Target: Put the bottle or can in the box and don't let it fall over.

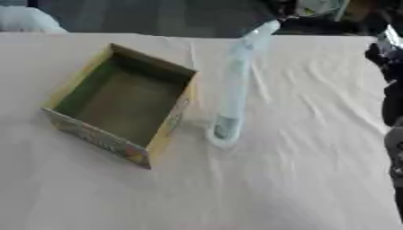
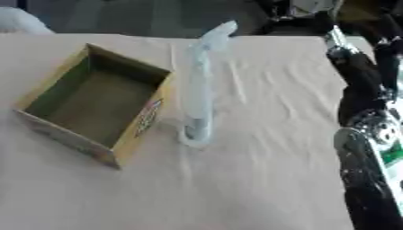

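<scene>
A tall clear pale-blue bottle [image 1: 235, 85] stands upright on the cloth-covered table, its base right next to the right wall of the box. The box [image 1: 122, 105] is an open-topped yellow-green carton, empty inside, at the left middle of the table. My right arm [image 2: 358, 94], black with silver joints, runs along the right edge of the right eye view, well clear of the bottle. Its hand end [image 2: 334, 38] lies near the table's far right edge and I cannot make out its shape. My left hand shows in neither view.
A wrinkled beige cloth [image 1: 299, 170] covers the table. Dark clutter lies beyond the far edge [image 1: 315, 11], and a pale rounded shape [image 1: 24, 20] sits at the far left corner.
</scene>
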Tool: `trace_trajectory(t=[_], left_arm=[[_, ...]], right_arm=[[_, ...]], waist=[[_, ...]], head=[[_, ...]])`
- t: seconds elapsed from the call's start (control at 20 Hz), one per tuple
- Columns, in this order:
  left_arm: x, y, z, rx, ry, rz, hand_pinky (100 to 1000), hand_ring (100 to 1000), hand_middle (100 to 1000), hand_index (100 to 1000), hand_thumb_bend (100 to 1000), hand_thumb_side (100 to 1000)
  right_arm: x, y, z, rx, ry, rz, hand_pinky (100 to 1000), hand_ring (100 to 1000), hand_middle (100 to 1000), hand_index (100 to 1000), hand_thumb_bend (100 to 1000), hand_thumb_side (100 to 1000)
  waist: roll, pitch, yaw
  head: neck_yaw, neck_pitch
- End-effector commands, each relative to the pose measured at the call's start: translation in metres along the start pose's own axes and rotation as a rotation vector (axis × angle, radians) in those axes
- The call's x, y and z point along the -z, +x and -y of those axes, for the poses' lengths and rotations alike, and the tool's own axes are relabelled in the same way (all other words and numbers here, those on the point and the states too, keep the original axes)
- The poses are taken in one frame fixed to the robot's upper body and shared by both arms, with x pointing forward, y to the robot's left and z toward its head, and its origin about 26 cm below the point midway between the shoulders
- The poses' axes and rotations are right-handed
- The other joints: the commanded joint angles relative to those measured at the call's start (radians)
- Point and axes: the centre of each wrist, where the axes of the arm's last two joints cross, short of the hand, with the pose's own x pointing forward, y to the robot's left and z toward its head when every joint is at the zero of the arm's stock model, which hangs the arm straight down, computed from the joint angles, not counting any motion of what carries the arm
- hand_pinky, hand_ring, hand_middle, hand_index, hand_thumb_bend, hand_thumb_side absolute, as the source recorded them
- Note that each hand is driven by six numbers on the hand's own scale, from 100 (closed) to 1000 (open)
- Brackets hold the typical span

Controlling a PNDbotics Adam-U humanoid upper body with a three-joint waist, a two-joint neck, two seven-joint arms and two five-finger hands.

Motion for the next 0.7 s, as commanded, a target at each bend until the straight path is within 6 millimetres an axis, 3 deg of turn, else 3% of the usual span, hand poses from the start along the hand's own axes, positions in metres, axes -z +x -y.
trace_trajectory(t=[0.05,0.25,0.4,0.7], left_arm=[[0.007,0.01,-0.003,0.021,-0.009,0.047,1000,980,1000,891,167,816],[0.007,0.01,-0.003,0.022,-0.011,0.047,1000,980,1000,891,167,816],[0.007,0.01,-0.003,0.023,-0.012,0.046,1000,980,1000,891,167,817],[0.006,0.009,-0.003,0.028,-0.016,0.041,1000,981,1000,891,165,818]], right_arm=[[-0.003,0.005,-0.001,0.054,0.022,-0.051,352,338,549,954,752,167],[-0.005,0.002,-0.001,0.104,0.017,-0.114,103,190,397,974,739,187],[-0.007,-0.001,0.001,0.151,0.008,-0.17,100,100,277,990,717,218],[-0.012,-0.007,0.002,0.257,0.011,-0.284,100,100,100,977,625,338]], waist=[[0.001,-0.023,0.0],[0.0,-0.023,0.0],[-0.001,-0.023,0.0],[-0.002,-0.023,-0.002]], head=[[0.001,0.002],[0.002,0.001],[0.003,0.001],[0.003,0.002]])
